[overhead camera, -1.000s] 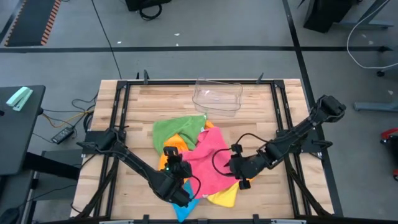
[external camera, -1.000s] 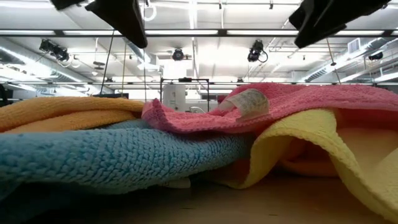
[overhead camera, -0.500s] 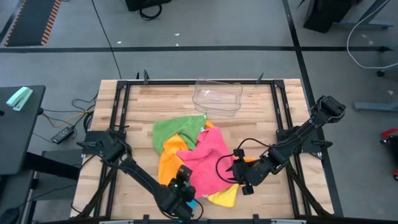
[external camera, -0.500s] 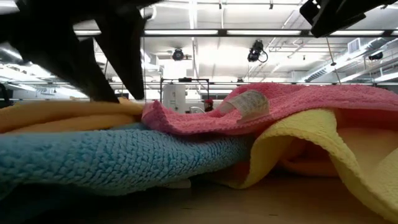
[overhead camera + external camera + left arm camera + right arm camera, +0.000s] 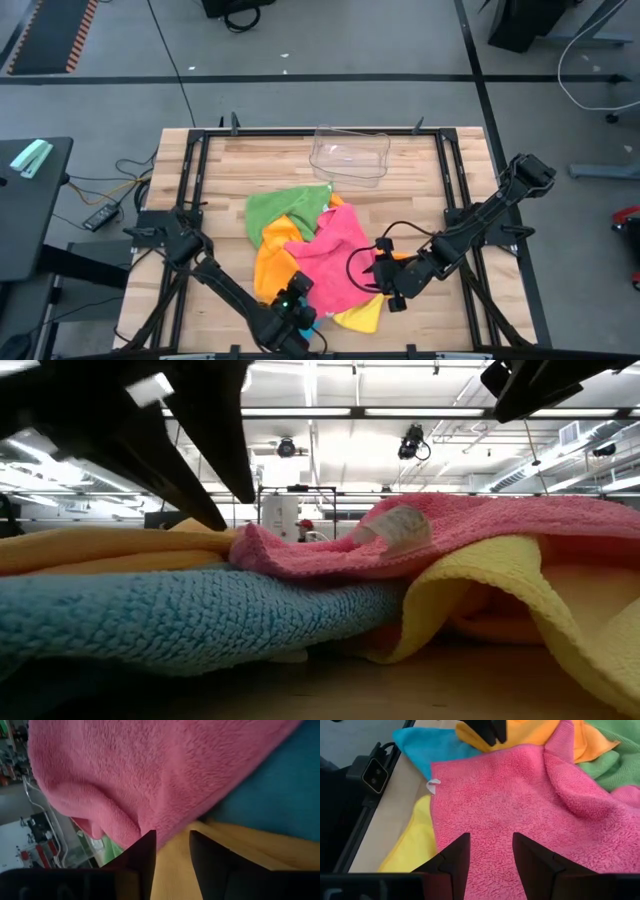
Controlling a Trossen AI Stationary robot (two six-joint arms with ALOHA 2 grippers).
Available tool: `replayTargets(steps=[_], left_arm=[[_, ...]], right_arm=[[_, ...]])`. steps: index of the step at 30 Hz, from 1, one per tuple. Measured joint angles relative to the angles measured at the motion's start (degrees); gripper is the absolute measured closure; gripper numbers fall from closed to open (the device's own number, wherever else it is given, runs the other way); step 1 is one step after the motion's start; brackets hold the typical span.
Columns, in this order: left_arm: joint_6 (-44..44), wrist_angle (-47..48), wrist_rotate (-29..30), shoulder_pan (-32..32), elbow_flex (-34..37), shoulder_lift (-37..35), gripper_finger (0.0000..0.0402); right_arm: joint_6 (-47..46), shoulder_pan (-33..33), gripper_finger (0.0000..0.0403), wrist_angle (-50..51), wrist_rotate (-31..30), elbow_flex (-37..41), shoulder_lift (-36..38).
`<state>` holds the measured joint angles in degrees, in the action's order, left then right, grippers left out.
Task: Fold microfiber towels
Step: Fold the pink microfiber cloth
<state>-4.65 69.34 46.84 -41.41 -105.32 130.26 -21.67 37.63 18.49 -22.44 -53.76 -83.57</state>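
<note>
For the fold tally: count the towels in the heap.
5, more may hide beneath. Green towel nearest the tray; orange towel left; pink towel on top; yellow towel at front right; blue towel front, mostly covered.

From above we see a heap of towels, the green towel (image 5: 285, 209) at the far side, the orange towel (image 5: 272, 268) and pink towel (image 5: 338, 255) in the middle, the yellow towel (image 5: 358, 316) nearest, with the left gripper at its near edge, the right gripper at its right side and a clear plastic tray (image 5: 349, 156) beyond.
</note>
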Motion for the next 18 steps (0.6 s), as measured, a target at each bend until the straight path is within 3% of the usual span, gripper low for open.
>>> replayTargets(steps=[7, 11, 18], left_arm=[[5.53, -3.08, 0.11, 0.51, 0.48, 0.49, 0.0284], [10.84, -7.79, -0.12, 1.39, 2.72, 0.71, 0.0274], [12.51, -7.73, 0.0, 1.24, 2.8, 0.71, 0.0254]], right_arm=[[0.02, 0.01, 0.0247, -0.01, 0.0, -0.02, 0.02], [0.02, 0.0, 0.0247, 0.02, -0.22, -0.02, 0.02], [0.02, 0.0, 0.0247, 0.07, -0.24, -0.02, 0.02]])
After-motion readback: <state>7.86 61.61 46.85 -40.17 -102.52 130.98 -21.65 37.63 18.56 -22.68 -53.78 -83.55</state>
